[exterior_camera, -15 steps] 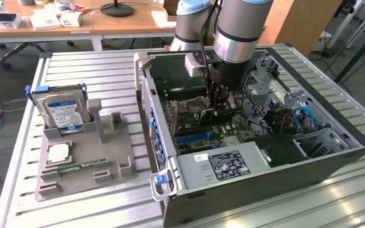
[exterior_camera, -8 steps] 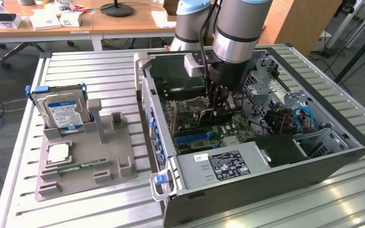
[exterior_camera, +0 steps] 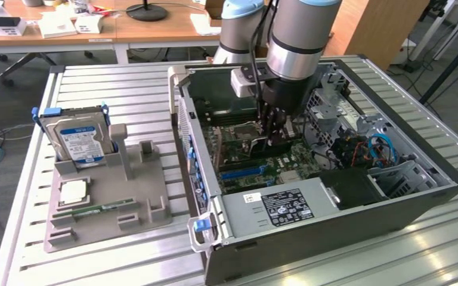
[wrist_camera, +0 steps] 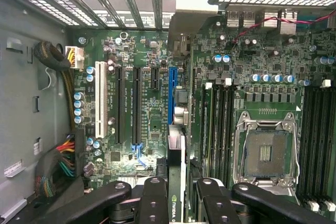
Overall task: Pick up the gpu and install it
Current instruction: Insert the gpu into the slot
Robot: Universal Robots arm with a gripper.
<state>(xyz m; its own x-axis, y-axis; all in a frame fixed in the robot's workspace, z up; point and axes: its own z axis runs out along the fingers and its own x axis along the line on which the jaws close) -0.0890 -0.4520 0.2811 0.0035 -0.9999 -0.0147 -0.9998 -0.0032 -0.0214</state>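
My gripper (exterior_camera: 275, 136) reaches down into the open computer case (exterior_camera: 420, 196), just above the motherboard (exterior_camera: 253, 158). In the wrist view the gripper (wrist_camera: 176, 195) is shut on the gpu (wrist_camera: 176, 153). The card is seen edge-on as a thin dark card with a green logo between the black fingers (wrist_camera: 153, 195). Its grey metal end bracket (wrist_camera: 184, 24) points toward the case's rear slot openings. The card hangs in line with the blue expansion slot (wrist_camera: 172, 90) and partly covers the slot's near end. I cannot tell whether the card touches the slot.
A grey parts holder (exterior_camera: 114, 199) beside the case carries a silver hard drive with a blue label (exterior_camera: 76, 140), a CPU chip (exterior_camera: 73, 190) and a green memory stick (exterior_camera: 93, 210). Inside the case are the power supply (exterior_camera: 288, 205), an open CPU socket (wrist_camera: 265, 153) and cable bundles (wrist_camera: 65, 158).
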